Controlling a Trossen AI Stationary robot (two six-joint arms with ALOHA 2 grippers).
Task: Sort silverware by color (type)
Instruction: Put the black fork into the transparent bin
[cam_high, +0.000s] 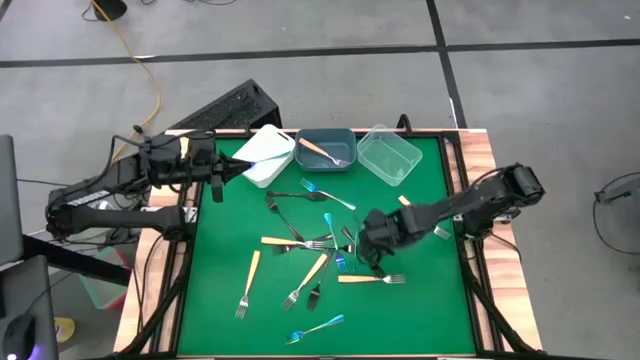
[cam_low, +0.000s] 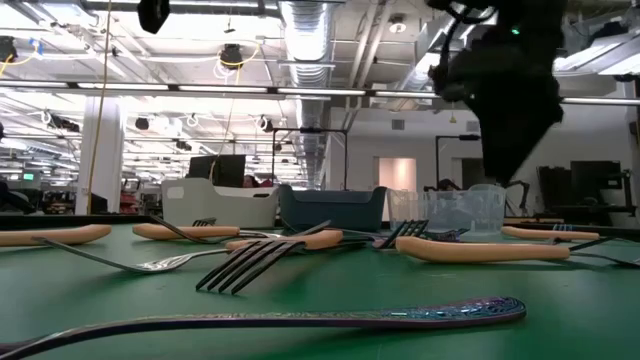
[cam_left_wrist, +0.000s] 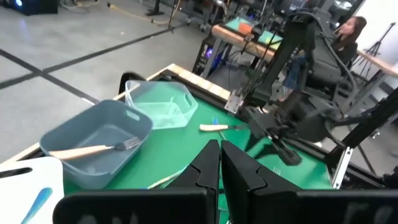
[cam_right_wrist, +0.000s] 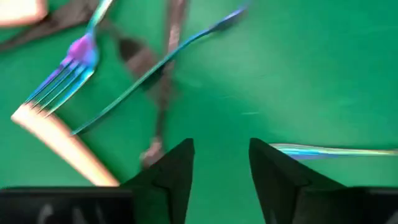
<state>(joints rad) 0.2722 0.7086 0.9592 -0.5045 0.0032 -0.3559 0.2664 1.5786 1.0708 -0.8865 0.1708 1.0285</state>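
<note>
— presently, where is the silverware (cam_high: 300, 250)?
— scattered mid green tabletop (cam_high: 420, 300); one tan-handled fork in the grey-blue bin (cam_high: 325, 148) at 12 o'clock.
— right tool (cam_high: 372, 262)?
— fingers spread, empty, low over the pile's 3 o'clock edge.
— left tool (cam_high: 240, 168)?
— pressed together, empty, at 10 o'clock beside the white bin (cam_high: 264, 155).

A grey concrete floor (cam_high: 300, 30) crossed by dark seams surrounds the table; a yellow cable (cam_high: 140, 50) trails at eleven o'clock. Beyond, ceiling ducts (cam_low: 310, 25), strip lights and possibly desks fill a large hall.
</note>
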